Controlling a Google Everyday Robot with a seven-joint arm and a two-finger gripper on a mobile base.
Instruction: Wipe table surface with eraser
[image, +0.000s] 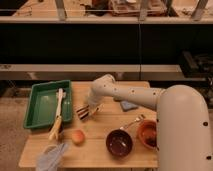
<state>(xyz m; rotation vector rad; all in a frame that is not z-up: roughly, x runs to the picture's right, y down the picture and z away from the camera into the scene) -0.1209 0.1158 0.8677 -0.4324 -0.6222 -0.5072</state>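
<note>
My gripper (88, 113) reaches down from the white arm (130, 95) toward the wooden table (100, 150), just right of the green tray (35, 107). A small dark, striped block that looks like the eraser (81, 114) is at the gripper's tip. I cannot tell whether the gripper holds it or only touches it.
A yellow-handled brush (59, 112) lies across the tray's front rim. An orange fruit (77, 136), a dark purple bowl (119, 143), an orange bowl (147, 134) and a spoon (132, 121) stand toward the front. A grey cloth (50, 156) hangs at the front left corner. A blue pad (128, 105) lies in front of the arm.
</note>
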